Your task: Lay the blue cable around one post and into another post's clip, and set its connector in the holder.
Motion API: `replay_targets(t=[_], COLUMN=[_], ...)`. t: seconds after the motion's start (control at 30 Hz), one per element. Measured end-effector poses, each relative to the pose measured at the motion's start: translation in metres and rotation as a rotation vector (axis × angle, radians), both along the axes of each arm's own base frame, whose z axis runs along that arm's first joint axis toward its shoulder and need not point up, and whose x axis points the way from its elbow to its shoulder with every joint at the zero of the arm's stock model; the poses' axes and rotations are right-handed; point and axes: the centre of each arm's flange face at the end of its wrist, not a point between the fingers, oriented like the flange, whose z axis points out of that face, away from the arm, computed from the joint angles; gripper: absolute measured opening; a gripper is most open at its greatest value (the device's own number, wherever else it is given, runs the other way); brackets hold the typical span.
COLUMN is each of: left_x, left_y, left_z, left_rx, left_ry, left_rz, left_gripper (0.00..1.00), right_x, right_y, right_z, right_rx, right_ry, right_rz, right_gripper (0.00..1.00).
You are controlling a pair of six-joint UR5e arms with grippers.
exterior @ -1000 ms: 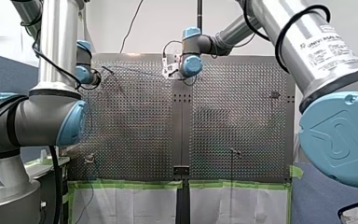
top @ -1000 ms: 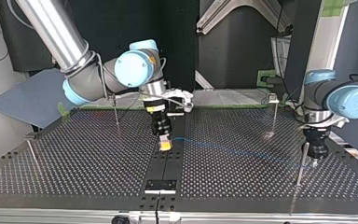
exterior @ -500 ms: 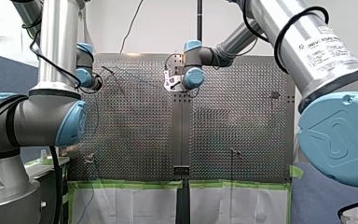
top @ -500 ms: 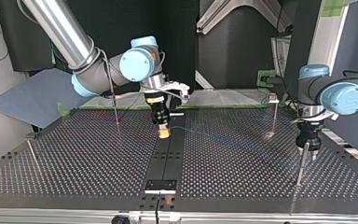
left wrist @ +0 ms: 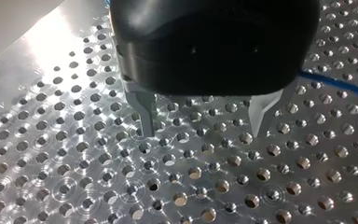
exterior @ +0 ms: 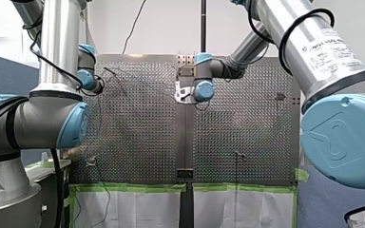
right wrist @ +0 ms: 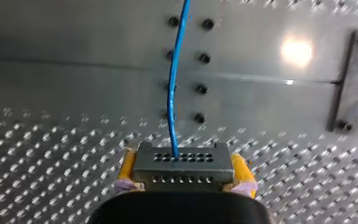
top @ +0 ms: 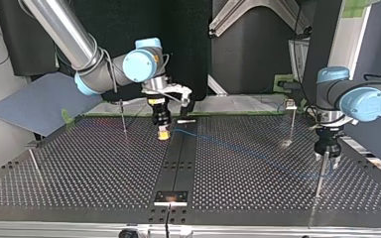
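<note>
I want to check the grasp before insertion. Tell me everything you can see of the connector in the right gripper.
The connector is a grey block, metal by its look, with two rows of small holes on the face toward the camera. My right gripper holds it by its ends between yellow pads, level, over the perforated table. The blue cable leaves its middle and runs straight ahead. Whether it touches the table cannot be told.
</note>
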Motion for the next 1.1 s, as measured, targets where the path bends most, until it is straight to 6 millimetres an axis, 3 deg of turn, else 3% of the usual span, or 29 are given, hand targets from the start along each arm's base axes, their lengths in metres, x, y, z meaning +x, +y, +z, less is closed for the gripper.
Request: replay_targets(t=[0.37, 1.1], left_x=[0.000, 0.003], left_y=[-0.003, -0.007], left_z=[0.000, 0.003], left_rx=[-0.004, -0.023], left_ry=[-0.003, -0.035], left_rz=[-0.005, 0.000], left_gripper=[1.00, 1.00], right_x=[-0.035, -0.140], right_y=[-0.019, -0.069], right_z=[-0.031, -0.092], right_rx=[0.027, 0.071], right_ry=[-0.051, -0.156], right_rz=[-0.092, -0.256], right_gripper=[0.00, 0.00])
